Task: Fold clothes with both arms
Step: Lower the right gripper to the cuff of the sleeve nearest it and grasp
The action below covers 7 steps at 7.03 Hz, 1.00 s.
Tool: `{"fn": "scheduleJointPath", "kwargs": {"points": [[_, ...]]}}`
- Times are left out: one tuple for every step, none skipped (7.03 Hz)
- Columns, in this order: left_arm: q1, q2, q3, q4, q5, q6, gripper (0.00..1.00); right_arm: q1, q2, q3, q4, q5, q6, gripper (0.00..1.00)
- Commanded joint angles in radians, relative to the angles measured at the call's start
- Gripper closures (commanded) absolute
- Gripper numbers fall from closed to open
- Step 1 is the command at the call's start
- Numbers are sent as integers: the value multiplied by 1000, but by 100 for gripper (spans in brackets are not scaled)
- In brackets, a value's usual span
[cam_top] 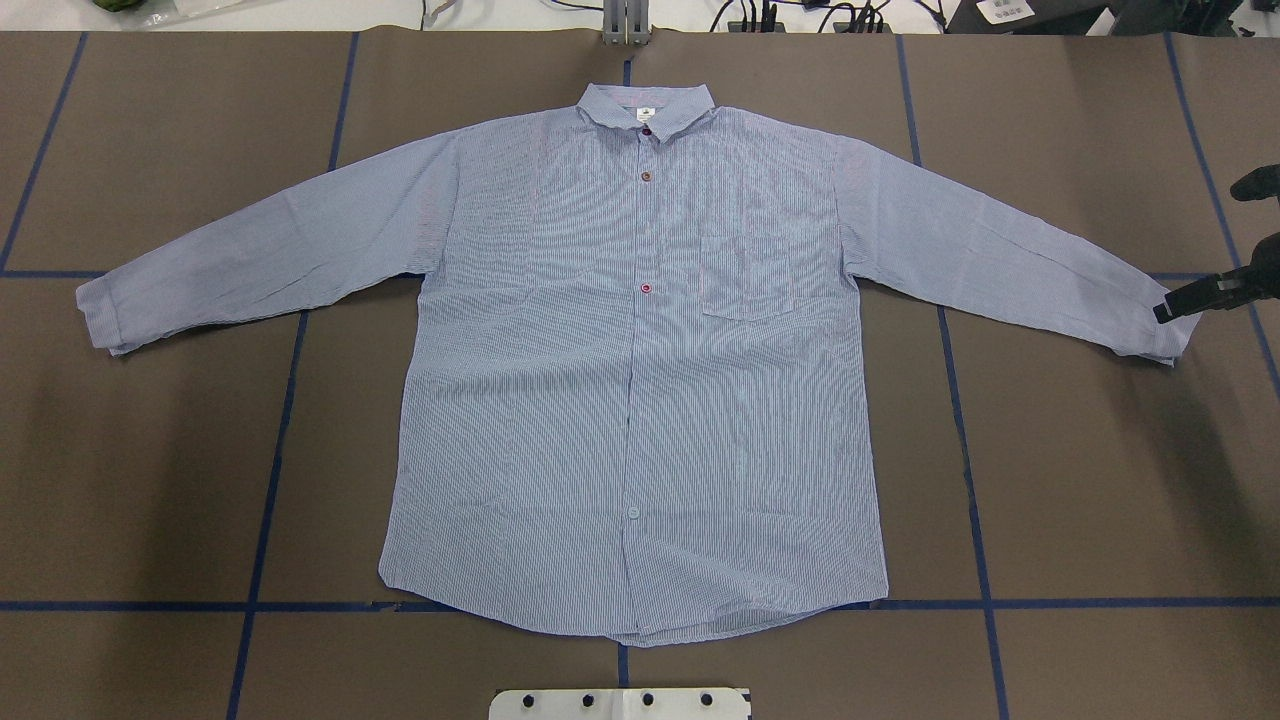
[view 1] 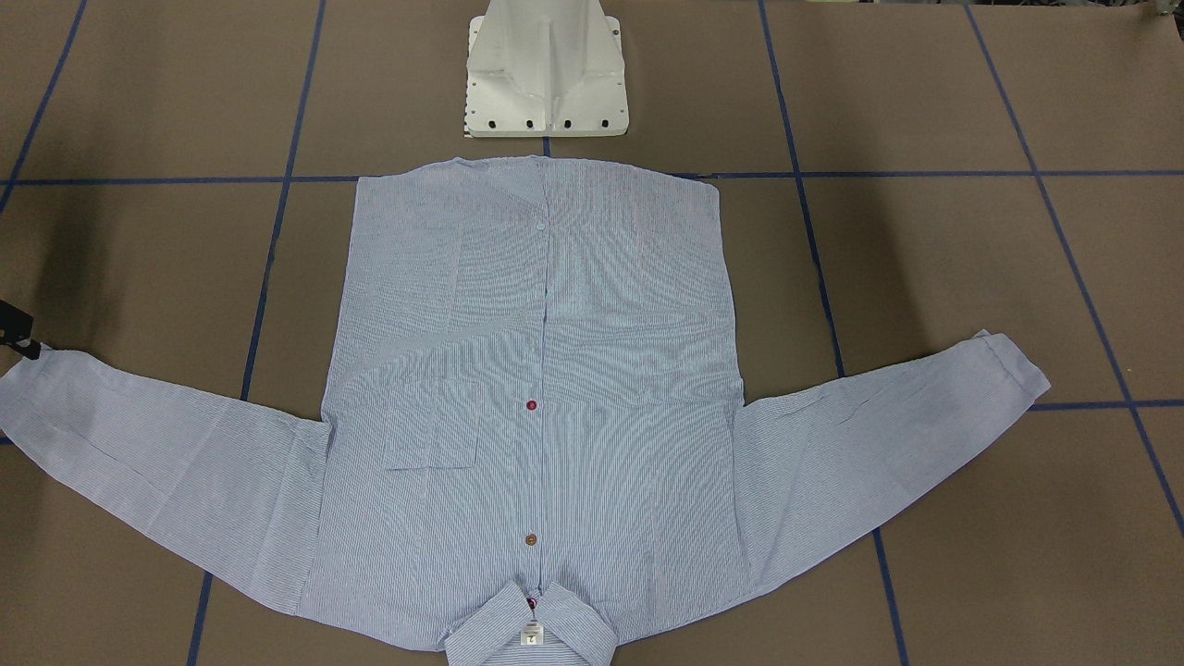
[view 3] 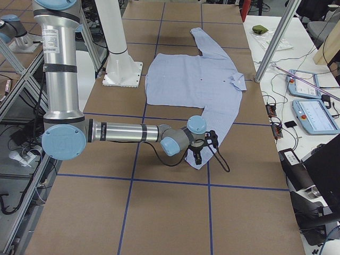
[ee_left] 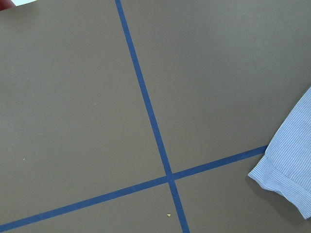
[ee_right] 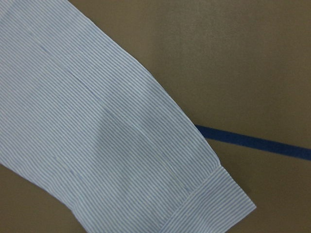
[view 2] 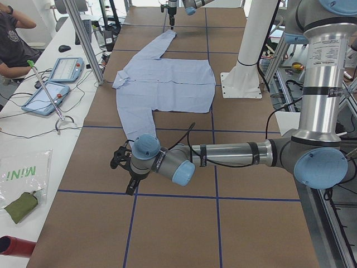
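Shirt (cam_top: pixel 640 380) lies flat on the brown table (cam_top: pixel 150 450), buttoned and front up, collar away from the white base (view 1: pixel 546 83), its 2 sleeves spread wide. We see the right gripper (cam_top: pixel 1172 305) at the right cuff (cam_top: pixel 1160 335), touching it or just above; it is wide open. The left gripper (view 2: pixel 128 178) hangs over bare table just beside the left cuff (cam_top: pixel 100 320), and it is wide open too.
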State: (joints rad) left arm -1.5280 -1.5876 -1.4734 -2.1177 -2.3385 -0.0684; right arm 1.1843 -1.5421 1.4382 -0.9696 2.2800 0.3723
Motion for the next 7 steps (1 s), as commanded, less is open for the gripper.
{"fn": "scheduleJointPath", "kwargs": {"points": [[0, 0, -7, -19, 1, -28, 0, 5, 42, -86, 0, 3, -113, 2], [0, 0, -13, -19, 1, -33, 0, 6, 45, -97, -1, 3, -116, 8], [0, 0, -13, -18, 1, -33, 0, 18, 59, -123, -4, 7, -119, 11], [-1, 0, -13, -19, 1, -33, 0, 29, 72, -154, -6, 7, -137, 13], [-1, 0, -13, -19, 1, -33, 0, 37, 79, -168, -8, 9, -144, 14], [0, 0, -13, -19, 1, -33, 0, 37, 85, -168, -9, 10, -142, 19], [-1, 0, -13, -19, 1, -31, 0, 35, 94, -168, -24, 10, -142, 24]]}}
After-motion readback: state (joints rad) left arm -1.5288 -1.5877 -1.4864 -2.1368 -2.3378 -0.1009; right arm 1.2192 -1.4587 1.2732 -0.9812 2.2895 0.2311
